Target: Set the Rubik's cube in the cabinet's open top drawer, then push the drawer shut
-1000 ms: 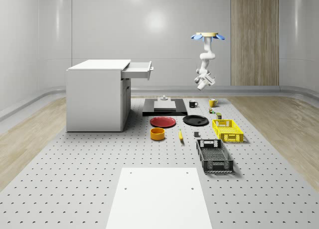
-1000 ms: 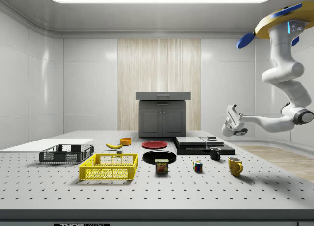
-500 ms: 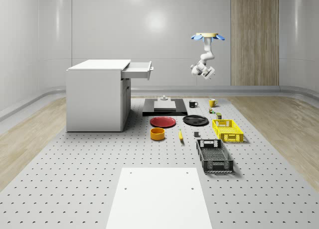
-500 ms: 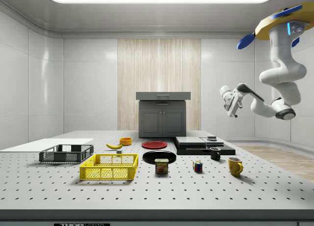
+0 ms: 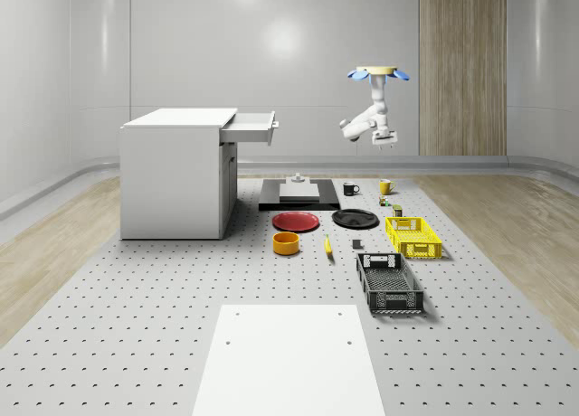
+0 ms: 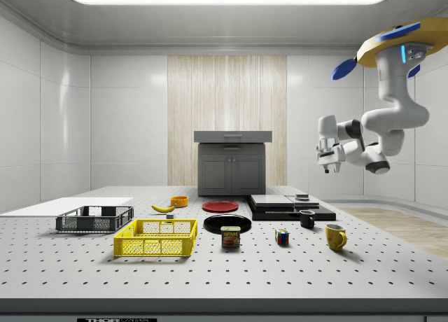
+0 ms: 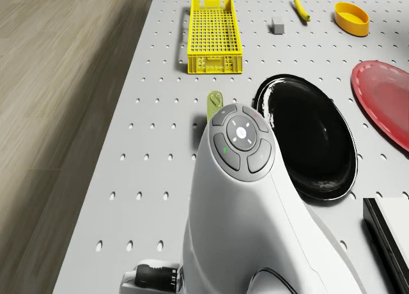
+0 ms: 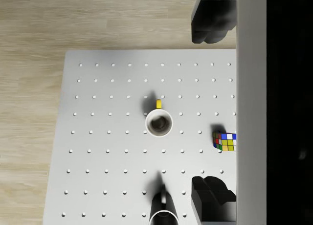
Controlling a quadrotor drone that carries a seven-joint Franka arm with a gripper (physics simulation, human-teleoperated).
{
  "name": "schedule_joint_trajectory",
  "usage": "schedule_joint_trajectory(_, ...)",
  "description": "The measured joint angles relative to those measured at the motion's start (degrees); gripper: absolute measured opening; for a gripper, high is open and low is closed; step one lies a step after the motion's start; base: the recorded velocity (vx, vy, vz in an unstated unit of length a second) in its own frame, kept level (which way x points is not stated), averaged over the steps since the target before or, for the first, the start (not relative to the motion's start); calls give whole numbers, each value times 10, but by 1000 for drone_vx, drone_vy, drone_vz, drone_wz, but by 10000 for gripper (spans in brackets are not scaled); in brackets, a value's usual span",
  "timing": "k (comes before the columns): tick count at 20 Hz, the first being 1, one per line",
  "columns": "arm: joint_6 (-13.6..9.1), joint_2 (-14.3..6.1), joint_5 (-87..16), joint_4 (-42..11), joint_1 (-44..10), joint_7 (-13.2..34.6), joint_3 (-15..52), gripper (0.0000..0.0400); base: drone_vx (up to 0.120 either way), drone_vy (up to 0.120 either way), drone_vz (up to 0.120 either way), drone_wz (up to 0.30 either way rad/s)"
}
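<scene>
Since a second ago your arm has swung the pincer (image 6: 328, 166) from level to pointing down, fingers apart and empty, to look over the Rubik's cube (image 8: 225, 141) far below it, beside the yellow mug (image 8: 159, 122), while the drone (image 5: 378, 71) hovers above.

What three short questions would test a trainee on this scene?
1. True or false: the end effector of the drone, which hovers over the table, holds the cube.
2. The top drawer is: A) open, B) shut.
3. Fill in: the crate beside the can is ___ in colour.
Key: 1 false, the cube lies on the table; 2 A; 3 yellow.
</scene>
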Motion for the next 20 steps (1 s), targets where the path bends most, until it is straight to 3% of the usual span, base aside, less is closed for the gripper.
schedule_joint_trajectory(3,-6,-13,-8,-3,-26,17,13,400,120,0,-120,0)
schedule_joint_trajectory(7,-6,-29,-10,-3,-46,32,24,400,120,-100,-120,0)
schedule_joint_trajectory(20,20,-71,5,-2,-75,55,44,400,120,-40,-120,0)
